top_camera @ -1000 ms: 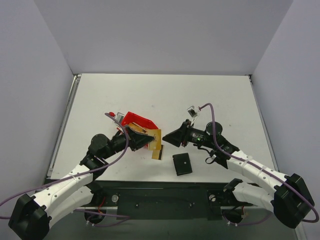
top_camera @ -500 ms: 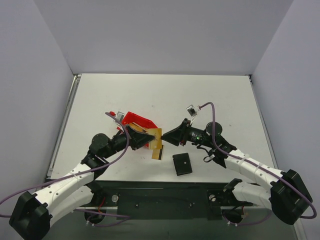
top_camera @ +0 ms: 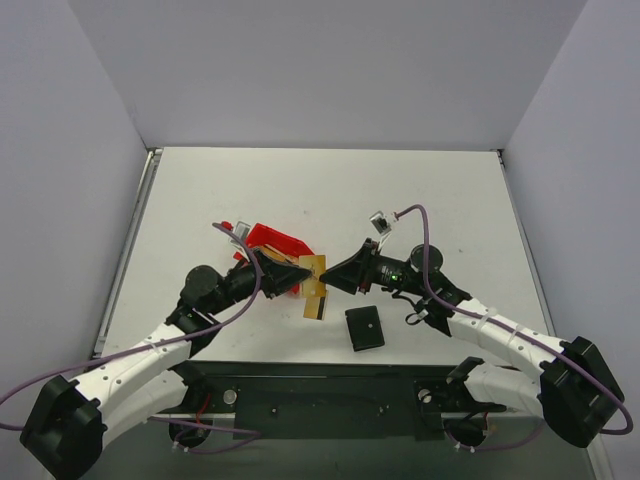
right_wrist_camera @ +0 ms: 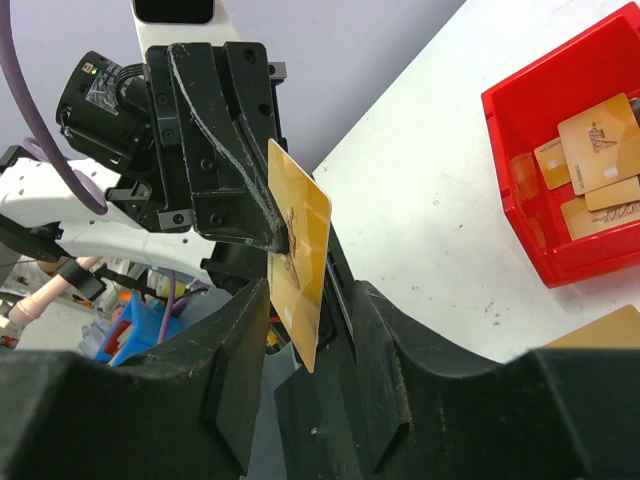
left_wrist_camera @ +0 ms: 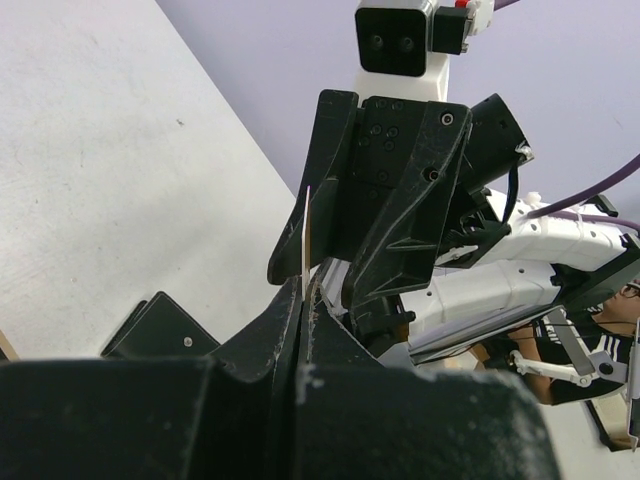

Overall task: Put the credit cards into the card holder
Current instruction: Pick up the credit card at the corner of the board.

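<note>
The credit card (right_wrist_camera: 300,262) is held upright in the air, over the middle of the table (top_camera: 420,190) toward its near edge, and is clenched at one edge by the left gripper (left_wrist_camera: 305,298). It is straddled by the right gripper (right_wrist_camera: 313,292), whose jaws stand apart and are not yet pressed on it. The card holder (top_camera: 365,328) lies flat, apparently folded, close to the table's near edge. A drop is to be feared if the left grip is released before the right one is closed. The card seems to sit off-centre between the right jaws, so it could be tilted or bent on closing. More cards are seen in the red bin (top_camera: 277,241).
</note>
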Controlling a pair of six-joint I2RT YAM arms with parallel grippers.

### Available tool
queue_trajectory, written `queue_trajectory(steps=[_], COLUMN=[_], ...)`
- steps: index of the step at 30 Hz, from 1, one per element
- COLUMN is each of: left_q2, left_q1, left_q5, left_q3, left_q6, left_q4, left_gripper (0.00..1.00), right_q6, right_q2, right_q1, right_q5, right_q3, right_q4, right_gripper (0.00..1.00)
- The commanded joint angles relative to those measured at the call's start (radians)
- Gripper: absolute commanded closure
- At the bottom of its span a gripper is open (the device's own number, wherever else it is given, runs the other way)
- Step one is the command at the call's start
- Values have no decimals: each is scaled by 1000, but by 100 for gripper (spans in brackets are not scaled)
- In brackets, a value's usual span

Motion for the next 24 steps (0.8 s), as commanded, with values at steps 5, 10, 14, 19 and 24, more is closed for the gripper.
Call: queue_trajectory(steps=[5, 10, 14, 19, 24], left_q2=[17, 25, 37, 40, 51], left_q1=[1, 1, 1, 1, 1], left_q5=[42, 47, 57, 63, 83], left_q3=[59, 52, 48, 45, 45], left_q6=[-9, -20, -29, -30, -32], left_q4=[75, 102, 121, 125, 137], left_gripper=[100, 100, 100, 100, 100], right_q6=[-4, -4, -4, -2, -1], right_q2=[-12, -13, -18, -21, -19], right_q1=[24, 27, 27, 26, 27], right_q5=[-23, -18, -11, 6, 18], right_q3=[31, 32, 31, 28, 31], right_q4=[81, 75, 73, 73, 65], right_gripper=[68, 71, 72, 74, 75])
